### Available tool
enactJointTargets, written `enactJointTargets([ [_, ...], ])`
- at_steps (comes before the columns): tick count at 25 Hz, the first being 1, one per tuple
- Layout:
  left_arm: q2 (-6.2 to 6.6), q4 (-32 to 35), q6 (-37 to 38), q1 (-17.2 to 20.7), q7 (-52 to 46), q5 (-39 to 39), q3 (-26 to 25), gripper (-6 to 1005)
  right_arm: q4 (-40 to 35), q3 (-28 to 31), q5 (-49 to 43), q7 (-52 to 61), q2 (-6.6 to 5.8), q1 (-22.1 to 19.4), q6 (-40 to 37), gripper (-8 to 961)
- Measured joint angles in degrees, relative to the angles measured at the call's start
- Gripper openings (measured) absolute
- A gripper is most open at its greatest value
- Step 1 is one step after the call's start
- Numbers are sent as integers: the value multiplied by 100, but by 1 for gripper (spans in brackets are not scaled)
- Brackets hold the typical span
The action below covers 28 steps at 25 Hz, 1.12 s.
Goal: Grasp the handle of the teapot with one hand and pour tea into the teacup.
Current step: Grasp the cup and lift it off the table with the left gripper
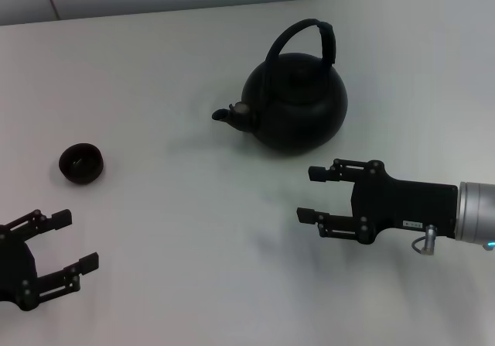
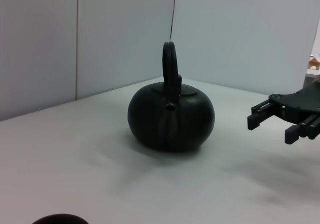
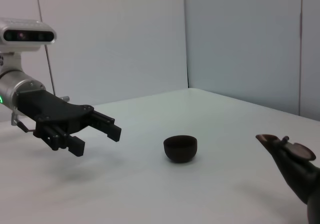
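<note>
**Both grippers spread wide, teapot and teacup untouched**

Your right gripper (image 1: 311, 194) has its fingers (image 1: 320, 174) spread apart with nothing between them. It hovers over the table (image 1: 193, 230) on the near side of the teapot (image 1: 298, 102), tips aimed toward your left, close to the pot's body but clear of it. The left wrist view shows the same open fingers beside the pot.

Your left gripper (image 1: 76, 241) is also parted and holds nothing. It sits low at the near left, with the teacup (image 1: 81, 163) just beyond its tips and apart from them.

The teapot stands upright toward the far middle of the table, its spout (image 1: 226, 115) pointing left toward the cup's side. The handle (image 1: 309, 36) arches up over the lid, free of either gripper. Teacup and teapot are well apart.
</note>
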Motion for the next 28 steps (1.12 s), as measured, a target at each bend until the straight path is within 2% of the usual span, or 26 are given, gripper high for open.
enactJointTargets([
  [17, -48, 3, -4, -44, 0, -6, -61, 800, 1, 0, -1, -1, 0, 91, -9, 675],
  [20, -180, -12, -69, -49, 44, -12, -481, 800, 0, 0, -1, 9, 0, 95, -10, 676],
  [25, -591, -11, -495, -40, 373, -12, -1523, 800, 12, -2, 85, 9, 0, 107, -10, 676],
  [28, -781, -14, -760, -63, 576, -23, -1848, 800, 0, -1, 90, 25, 0, 121, -38, 676],
])
